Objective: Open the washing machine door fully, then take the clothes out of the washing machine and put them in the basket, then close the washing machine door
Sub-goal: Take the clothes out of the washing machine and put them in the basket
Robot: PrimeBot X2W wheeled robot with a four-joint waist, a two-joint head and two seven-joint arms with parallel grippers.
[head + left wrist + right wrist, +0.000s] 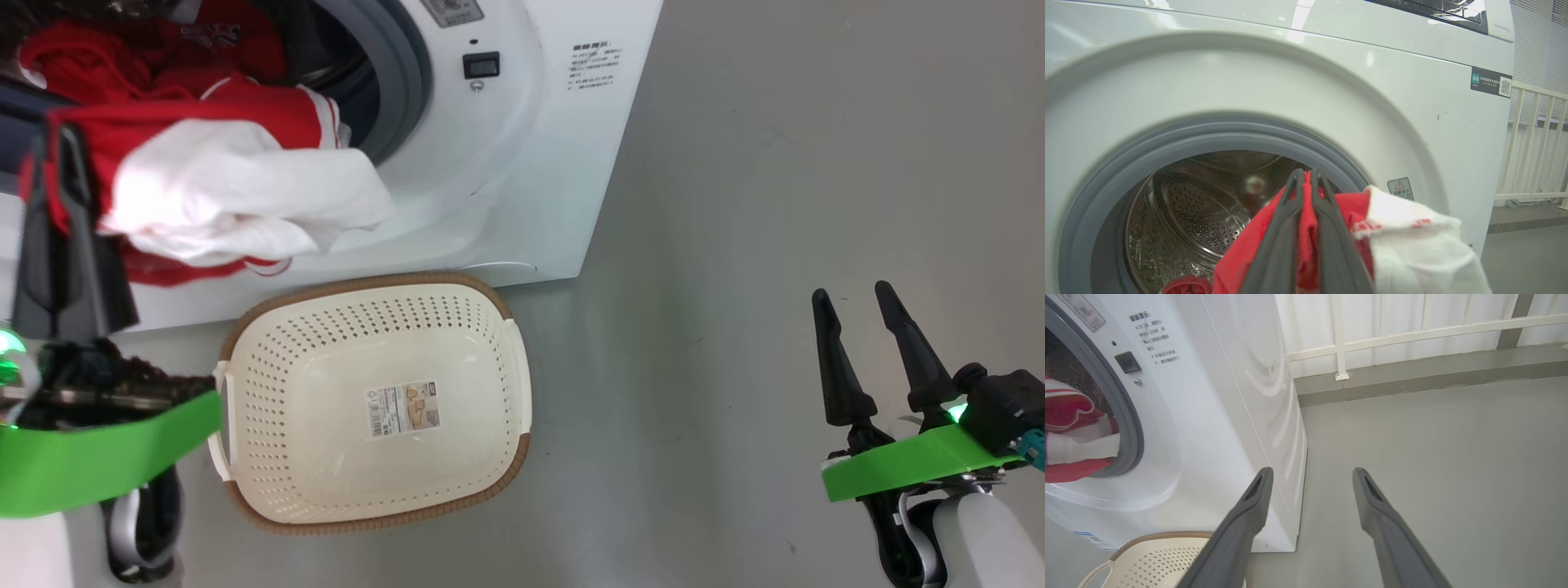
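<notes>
In the head view the left claw (59, 155) is clamped on the clothes (163, 114), a red-and-white bundle hanging out of the mouth of the washing machine (522, 163). The basket (367, 282) sits on the floor (735, 245) just in front of the machine, and the right claw (853, 296) is spread apart, empty, well away from the machine. The left wrist view shows that claw pinching only a red fold at the machine's grey ring (1229, 130), so the grip may slip or trailing cloth snag there. In the right wrist view the bundle sags over the ring; dropped too near the machine, it could miss the basket.
</notes>
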